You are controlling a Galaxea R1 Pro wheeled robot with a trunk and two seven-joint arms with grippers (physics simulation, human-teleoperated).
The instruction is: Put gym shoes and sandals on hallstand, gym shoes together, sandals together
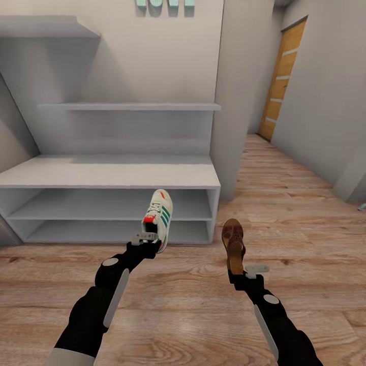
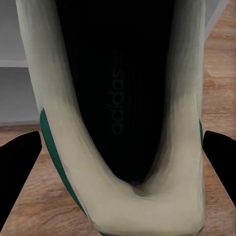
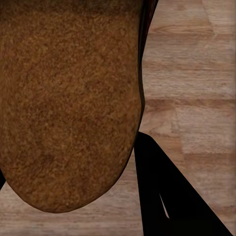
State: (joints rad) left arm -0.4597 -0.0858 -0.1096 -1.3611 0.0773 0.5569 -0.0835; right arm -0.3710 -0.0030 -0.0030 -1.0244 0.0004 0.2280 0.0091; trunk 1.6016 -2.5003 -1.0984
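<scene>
A white gym shoe (image 1: 160, 216) with green stripes and a red heel patch hangs above the corridor floor (image 1: 183, 295), heel held by my left gripper (image 1: 148, 238), which is shut on it. The left wrist view looks into the gym shoe's dark opening (image 2: 120, 98), with a black finger (image 2: 19, 172) on each side. A brown sandal (image 1: 234, 241) is held up by my right gripper (image 1: 239, 269), shut on its heel end; its brown sole (image 3: 69, 98) is close in the right wrist view. The grey hallstand (image 1: 112, 175) stands just ahead, its shelves bare.
A grey wall pillar (image 1: 239, 101) borders the hallstand's right end. The corridor runs on to the right toward a wooden door (image 1: 282, 81). A small teal object (image 1: 362, 207) lies at the right edge by the wall.
</scene>
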